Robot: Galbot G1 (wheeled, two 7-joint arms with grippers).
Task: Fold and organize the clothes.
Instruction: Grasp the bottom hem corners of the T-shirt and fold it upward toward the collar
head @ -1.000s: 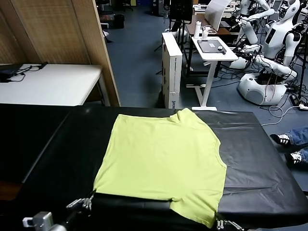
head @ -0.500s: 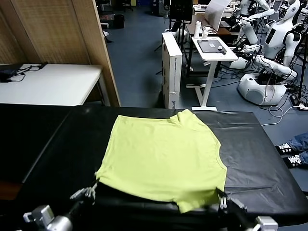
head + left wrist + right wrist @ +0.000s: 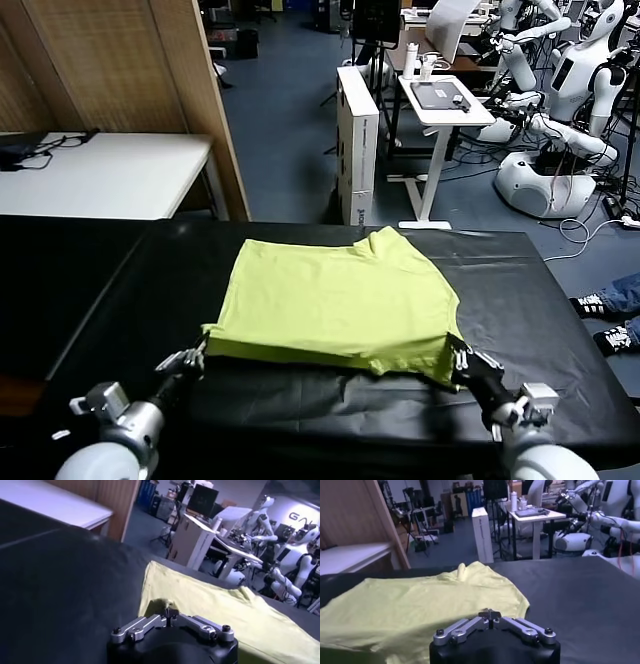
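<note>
1. The left gripper (image 3: 192, 357) is clenched on the near-left hem corner of the lime T-shirt (image 3: 335, 300), lifted well off the black table (image 3: 90, 300).
2. The right gripper (image 3: 462, 366) pinches the near sleeve the same way.
3. The shirt's far part lies flat at mid-table, collar toward the right.
4. Risk: a thin pinch could slip mid-fold, dropping one corner and skewing the crease.
5. Uneven arm travel could drag the far half, bunching it.
</note>
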